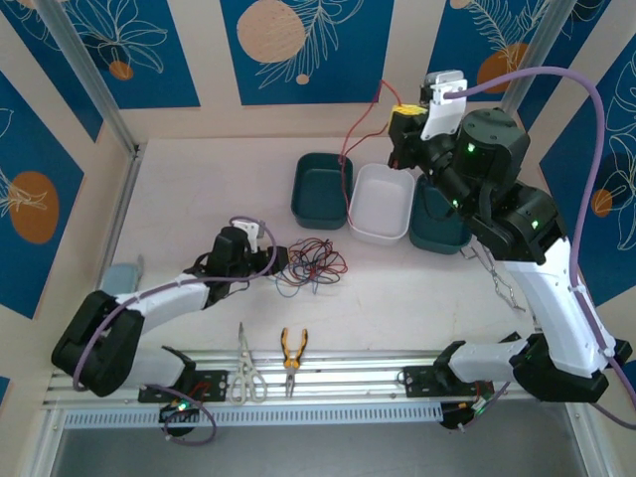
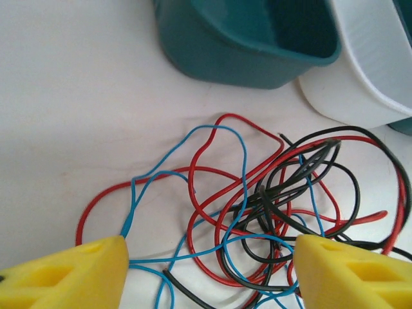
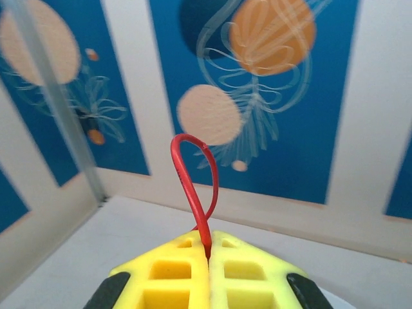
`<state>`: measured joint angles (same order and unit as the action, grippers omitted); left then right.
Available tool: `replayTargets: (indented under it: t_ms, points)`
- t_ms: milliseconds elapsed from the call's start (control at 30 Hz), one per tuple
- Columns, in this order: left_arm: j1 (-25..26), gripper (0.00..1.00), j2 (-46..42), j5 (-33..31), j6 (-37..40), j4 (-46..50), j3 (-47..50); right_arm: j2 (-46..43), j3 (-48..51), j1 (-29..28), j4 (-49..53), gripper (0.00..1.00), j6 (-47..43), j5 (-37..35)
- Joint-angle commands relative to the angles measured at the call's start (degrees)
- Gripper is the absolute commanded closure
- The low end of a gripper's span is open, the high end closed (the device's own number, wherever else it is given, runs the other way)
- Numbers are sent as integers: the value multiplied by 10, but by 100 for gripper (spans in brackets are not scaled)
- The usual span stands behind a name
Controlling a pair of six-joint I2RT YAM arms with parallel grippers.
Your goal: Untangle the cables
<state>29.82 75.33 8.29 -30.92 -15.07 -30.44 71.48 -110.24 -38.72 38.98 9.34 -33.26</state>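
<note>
The cables (image 1: 313, 263) lie in a loose tangle of red, blue and black wires on the white table, near its middle. My left gripper (image 1: 275, 260) sits low at the tangle's left edge. In the left wrist view, the left gripper (image 2: 209, 270) is open, its yellow fingertips (image 2: 71, 273) wide apart with strands of the tangle (image 2: 277, 199) lying between them. My right gripper (image 1: 402, 124) is raised high at the back, above the bins. It is shut (image 3: 209, 248) on a red cable (image 3: 193, 180) that loops up from its tips. That red cable (image 1: 347, 169) hangs down toward the table.
A teal bin (image 1: 320, 189), a white bin (image 1: 383, 204) and a second teal bin (image 1: 437, 229) stand in a row behind the tangle. Scissors (image 1: 243, 373) and orange pliers (image 1: 292, 353) lie at the near edge. Metal tweezers (image 1: 502, 283) lie at right.
</note>
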Motion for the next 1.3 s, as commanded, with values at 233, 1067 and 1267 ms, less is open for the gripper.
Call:
replayTargets:
  t_ms: [233, 1067, 1267]
  points:
    - [4, 0, -90, -54, 40, 75, -26, -11, 66, 211, 46, 100, 82, 68]
    - [3, 0, -97, -84, 40, 95, -37, -11, 255, 417, -68, 100, 106, 149]
    - [3, 0, -93, -83, 36, 98, -38, 7, 296, 438, -78, 100, 114, 157]
